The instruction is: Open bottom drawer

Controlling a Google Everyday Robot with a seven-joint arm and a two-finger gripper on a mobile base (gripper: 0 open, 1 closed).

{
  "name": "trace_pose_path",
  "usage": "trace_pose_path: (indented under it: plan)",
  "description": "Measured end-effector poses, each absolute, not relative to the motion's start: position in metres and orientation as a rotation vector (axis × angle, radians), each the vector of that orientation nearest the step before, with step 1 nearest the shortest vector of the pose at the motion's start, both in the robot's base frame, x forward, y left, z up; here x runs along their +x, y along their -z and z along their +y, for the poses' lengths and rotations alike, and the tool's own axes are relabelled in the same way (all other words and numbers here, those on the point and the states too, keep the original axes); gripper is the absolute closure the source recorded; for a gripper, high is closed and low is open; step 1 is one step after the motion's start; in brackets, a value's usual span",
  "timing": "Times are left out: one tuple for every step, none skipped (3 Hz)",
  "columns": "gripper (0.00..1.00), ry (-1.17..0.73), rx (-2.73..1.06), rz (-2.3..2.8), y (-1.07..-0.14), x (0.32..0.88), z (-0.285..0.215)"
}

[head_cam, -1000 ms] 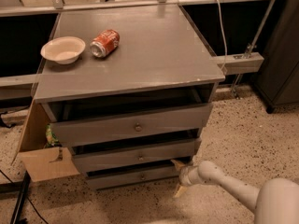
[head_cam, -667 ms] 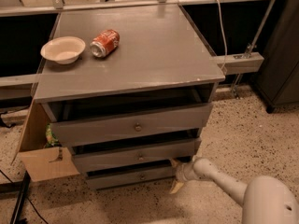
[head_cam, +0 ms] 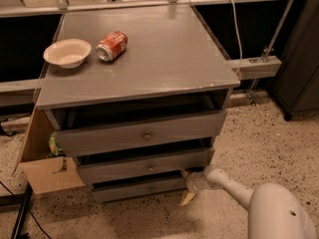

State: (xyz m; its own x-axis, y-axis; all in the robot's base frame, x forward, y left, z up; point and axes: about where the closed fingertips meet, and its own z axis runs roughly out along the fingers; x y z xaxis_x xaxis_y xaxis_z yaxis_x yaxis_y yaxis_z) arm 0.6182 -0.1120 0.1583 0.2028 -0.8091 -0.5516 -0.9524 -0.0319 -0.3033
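The grey cabinet (head_cam: 139, 68) has three drawers, each pulled out a little. The bottom drawer (head_cam: 134, 189) has the thinnest front, with a small round knob (head_cam: 152, 187) at its centre. My gripper (head_cam: 186, 185) is at the right end of the bottom drawer front, low near the floor. Its pale fingers are spread, one fingertip (head_cam: 184, 173) at the top of the drawer's corner and one below it. The white arm (head_cam: 234, 190) comes in from the lower right.
A white bowl (head_cam: 68, 53) and a red can (head_cam: 111, 45) on its side lie on the cabinet top. A cardboard box (head_cam: 42, 158) stands against the cabinet's left side. A dark cabinet (head_cam: 299, 59) stands at the right. The floor is speckled.
My gripper has moved slightly left and down, closer to the bottom drawer's right end. The drawers have not moved.
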Motion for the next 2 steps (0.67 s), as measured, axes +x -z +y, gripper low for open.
trace_pose_path:
  plan:
    - [0.0, -0.339, -1.882, 1.682, -0.1509, 0.617, -0.1131]
    - [0.0, -0.378, -1.888, 1.731, -0.1456, 0.611, -0.1175]
